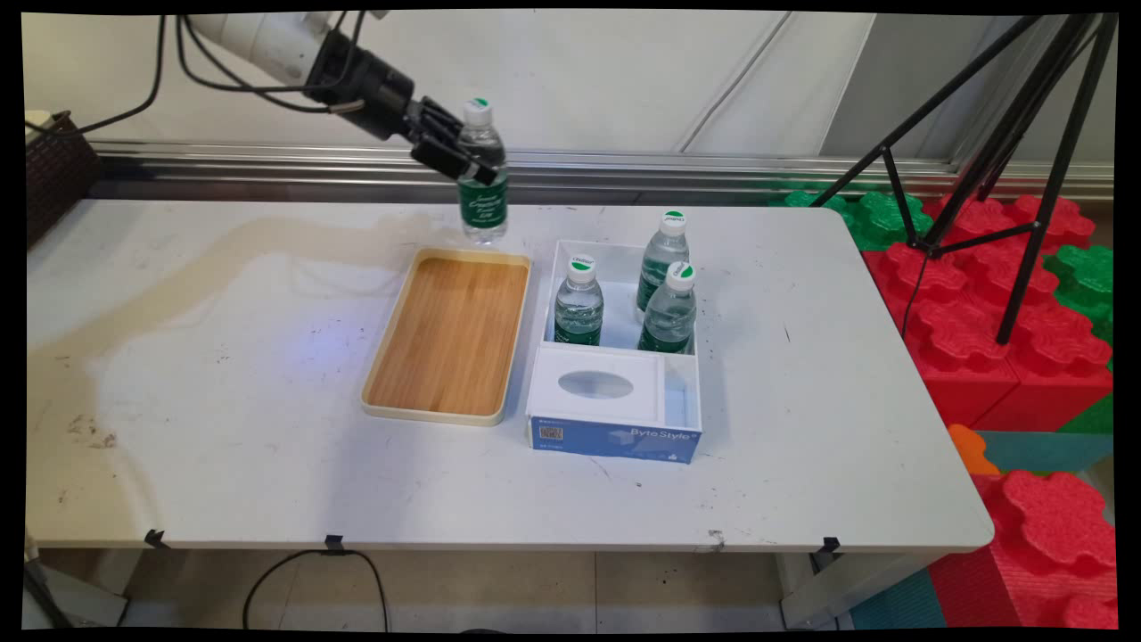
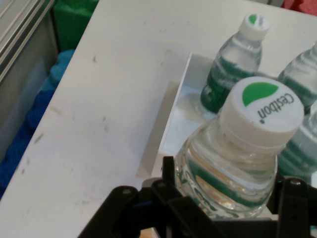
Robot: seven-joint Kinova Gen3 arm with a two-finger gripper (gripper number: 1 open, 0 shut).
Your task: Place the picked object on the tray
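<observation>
Your pincer [image 1: 470,165] is clamped on a water bottle [image 1: 482,178], gripping it across the clear shoulder just above the green label, with the white cap standing free above the fingers. The bottle hangs upright over the far edge of the tabletop [image 1: 223,357], just beyond the wooden tray [image 1: 450,334], at about 12 o'clock from the tray's middle. In the hand view you can see the bottle [image 2: 237,163] held between the black fingers [image 2: 168,173], cap tipped toward the camera.

Judge the bottle as full or nearly so: moderately heavy for its size, with thin, smooth plastic walls that give under pressure and can slip. The shoulder, where you have it, is the stiffer part; the labelled belly below would squash more easily.

The arm reaches in from the upper left, at about 10 o'clock, its wrist sloping down toward the bottle, so the pincer meets it from the side rather than from above.

At about 3 o'clock from the tray stands a white box [image 1: 615,357], and three more bottles [image 1: 664,290] stand upright in its far compartment. A tissue box [image 1: 611,406] fills the near part.
</observation>
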